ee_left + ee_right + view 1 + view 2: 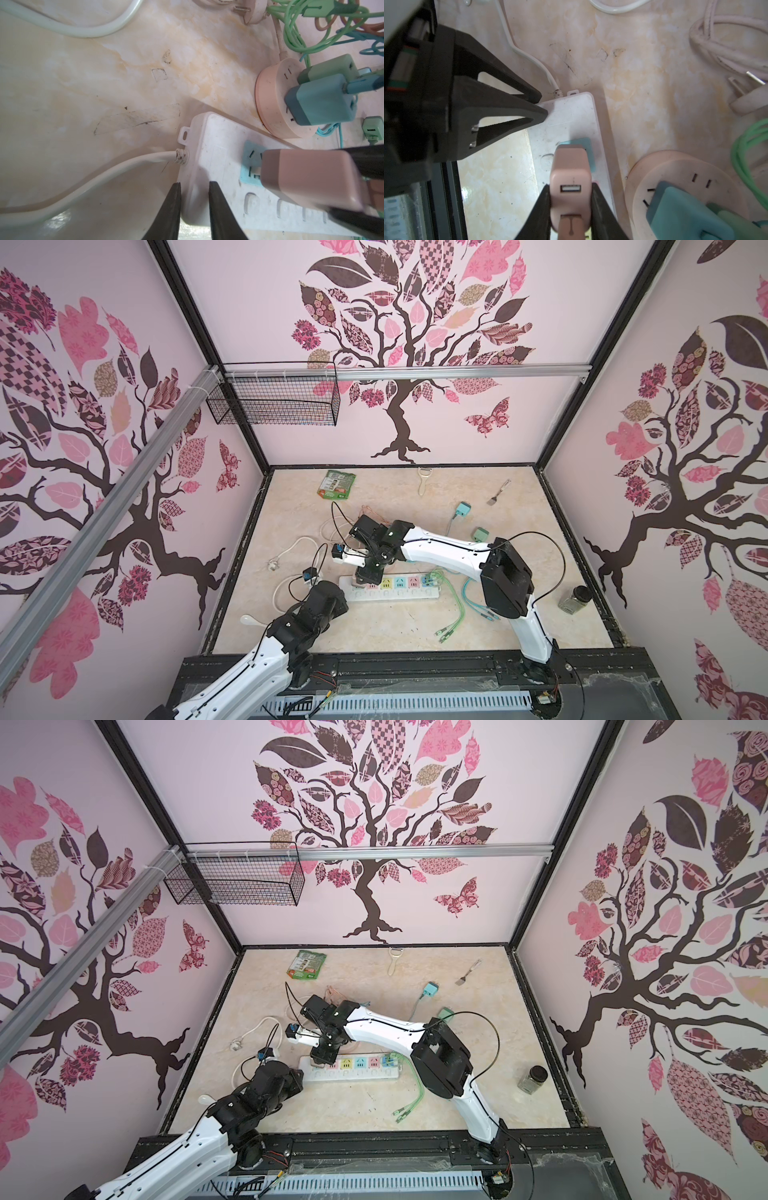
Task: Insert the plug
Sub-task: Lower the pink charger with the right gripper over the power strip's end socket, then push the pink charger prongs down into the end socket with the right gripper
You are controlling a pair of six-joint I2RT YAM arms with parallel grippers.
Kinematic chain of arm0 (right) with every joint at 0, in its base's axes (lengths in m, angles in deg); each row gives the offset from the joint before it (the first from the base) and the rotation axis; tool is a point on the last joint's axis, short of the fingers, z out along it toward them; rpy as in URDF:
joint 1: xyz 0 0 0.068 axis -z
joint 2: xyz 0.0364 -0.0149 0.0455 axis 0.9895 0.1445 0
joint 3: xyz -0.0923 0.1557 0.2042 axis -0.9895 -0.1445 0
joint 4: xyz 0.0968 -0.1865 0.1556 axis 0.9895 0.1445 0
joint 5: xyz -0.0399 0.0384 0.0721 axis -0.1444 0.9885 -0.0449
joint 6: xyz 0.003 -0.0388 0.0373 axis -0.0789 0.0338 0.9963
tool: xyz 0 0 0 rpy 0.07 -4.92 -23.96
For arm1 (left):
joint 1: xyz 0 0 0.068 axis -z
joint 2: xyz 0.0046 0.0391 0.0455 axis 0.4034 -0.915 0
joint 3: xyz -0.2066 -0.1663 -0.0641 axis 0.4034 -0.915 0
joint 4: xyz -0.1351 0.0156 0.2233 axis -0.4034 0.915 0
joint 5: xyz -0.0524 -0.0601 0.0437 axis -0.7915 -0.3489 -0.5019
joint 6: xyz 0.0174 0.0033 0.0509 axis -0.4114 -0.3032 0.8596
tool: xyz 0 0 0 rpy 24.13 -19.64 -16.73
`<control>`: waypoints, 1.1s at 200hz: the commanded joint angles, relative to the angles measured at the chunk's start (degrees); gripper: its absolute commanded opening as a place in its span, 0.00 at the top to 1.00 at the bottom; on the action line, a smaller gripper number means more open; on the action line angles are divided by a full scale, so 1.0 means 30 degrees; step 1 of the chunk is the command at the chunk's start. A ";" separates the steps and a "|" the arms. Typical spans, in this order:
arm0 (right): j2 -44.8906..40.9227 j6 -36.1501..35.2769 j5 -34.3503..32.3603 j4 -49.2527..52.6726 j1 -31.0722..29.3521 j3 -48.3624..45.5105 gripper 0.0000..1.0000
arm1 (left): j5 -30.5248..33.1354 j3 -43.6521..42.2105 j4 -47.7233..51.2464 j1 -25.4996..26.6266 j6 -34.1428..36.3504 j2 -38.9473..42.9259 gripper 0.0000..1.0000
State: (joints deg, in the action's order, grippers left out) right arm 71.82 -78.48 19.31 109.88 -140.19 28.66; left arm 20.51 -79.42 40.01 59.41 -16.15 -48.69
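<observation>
My right gripper [571,187] is shut on the pink USB charger plug [571,172], one black finger on each side. The plug [307,176] hangs tilted just over the blue socket [252,158], the socket nearest the cord end of the white power strip [395,593]. Whether its prongs are in the slots is hidden. My left gripper [195,184] is at that same end of the strip [216,149], jaws a narrow gap apart. One fingertip [544,114] lies on the strip's top, the other just past its end edge. In both top views the wrists hide both grippers' fingers.
A round pink socket hub [270,99] carrying a teal charger [320,99] and a green charger [330,68] sits just behind the strip. Green cables [453,601], the strip's white cord [83,180] and a loose white plug [747,99] lie around. A glass jar [575,598] stands at the right.
</observation>
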 commanded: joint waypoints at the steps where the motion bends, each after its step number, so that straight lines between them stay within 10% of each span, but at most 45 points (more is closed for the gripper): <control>1: 0.1111 -0.0498 -0.0527 0.1071 -0.0245 0.0713 0.76 | -0.1116 -0.0733 -0.0642 -0.0633 0.0465 0.0168 0.74; 220: 0.2267 -0.3952 -0.2950 0.2513 -0.1270 0.1679 0.72 | -0.1509 -0.1040 -0.0914 -0.0865 0.0597 0.0412 0.77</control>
State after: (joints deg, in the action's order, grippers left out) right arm 74.53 -89.61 11.82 114.26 -143.51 33.21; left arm 17.71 -80.64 37.76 56.80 -14.84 -47.68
